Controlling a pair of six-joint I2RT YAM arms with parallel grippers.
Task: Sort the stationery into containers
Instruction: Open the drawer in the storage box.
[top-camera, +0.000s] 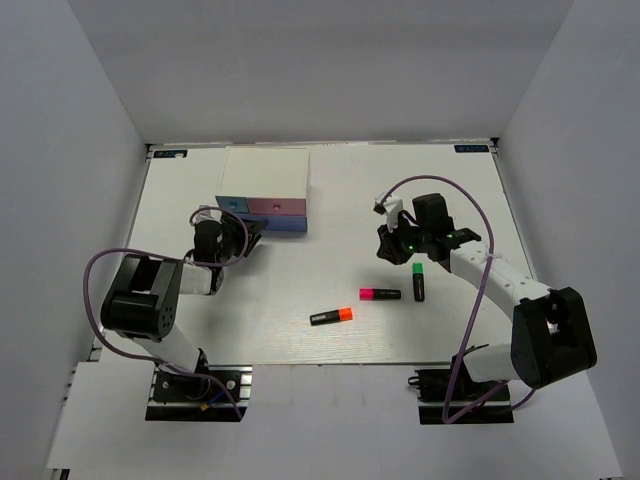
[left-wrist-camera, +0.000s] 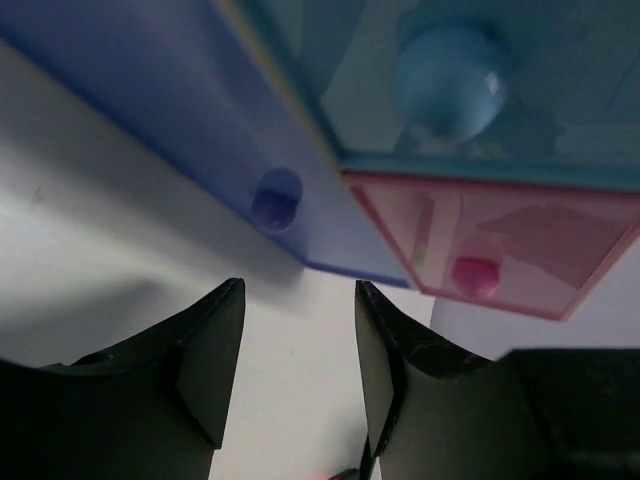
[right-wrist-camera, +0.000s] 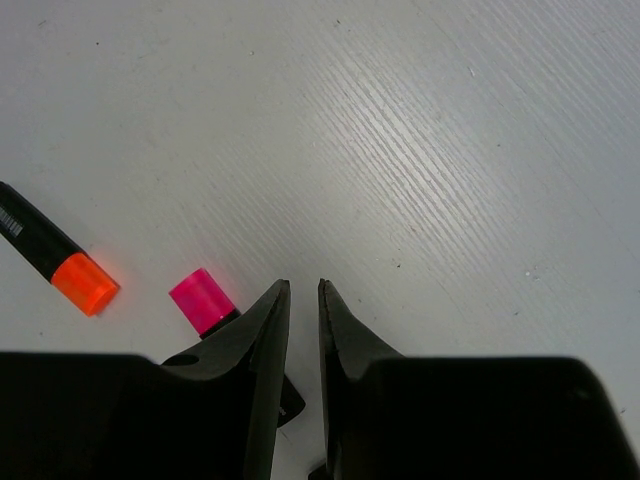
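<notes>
The drawer box (top-camera: 266, 175) stands at the back left, with light-blue (top-camera: 232, 203), pink (top-camera: 277, 205) and darker blue (top-camera: 285, 224) fronts. My left gripper (top-camera: 248, 236) is open and empty just in front of them; its wrist view shows the jaws (left-wrist-camera: 298, 287) below the darker blue knob (left-wrist-camera: 276, 198), pink knob (left-wrist-camera: 474, 275) and light-blue knob (left-wrist-camera: 447, 80). My right gripper (top-camera: 385, 255) (right-wrist-camera: 303, 285) is shut with a thin slit, empty, above the table. Orange (top-camera: 331, 316) (right-wrist-camera: 60, 265), pink (top-camera: 380, 294) (right-wrist-camera: 200, 300) and green (top-camera: 418, 281) highlighters lie near it. The eraser and small pieces are out of view.
White walls enclose the table on three sides. Purple cables loop from both arms (top-camera: 100, 270) (top-camera: 480, 290). The table's front edge (top-camera: 330, 365) runs just before the arm bases.
</notes>
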